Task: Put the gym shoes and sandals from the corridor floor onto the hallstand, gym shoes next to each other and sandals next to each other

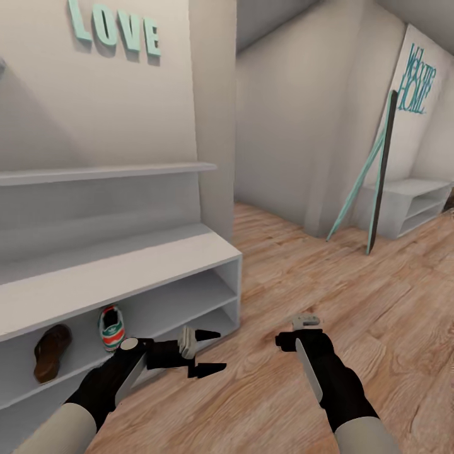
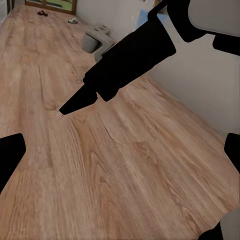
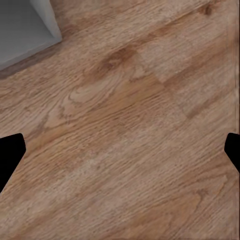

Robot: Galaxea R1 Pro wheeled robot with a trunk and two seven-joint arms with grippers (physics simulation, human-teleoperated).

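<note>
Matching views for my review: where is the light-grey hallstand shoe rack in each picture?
Head view: light-grey hallstand, left half.
Right wrist view: its grey corner, at the picture's edge.
Left wrist view: cannot tell.
Shared landmark: brown wood-plank floor.

Rack I face: light-grey hallstand (image 1: 126, 265)
Upper cubby I see: brown sandal (image 1: 50, 360), gym shoe (image 1: 111, 328) beside it
Floor: wood planks (image 1: 353, 296)

One gym shoe (image 1: 111, 328) and one sandal (image 1: 50, 352) in the hallstand (image 1: 126, 268); two grippers, left (image 1: 208, 352), right (image 1: 305, 320).
</note>
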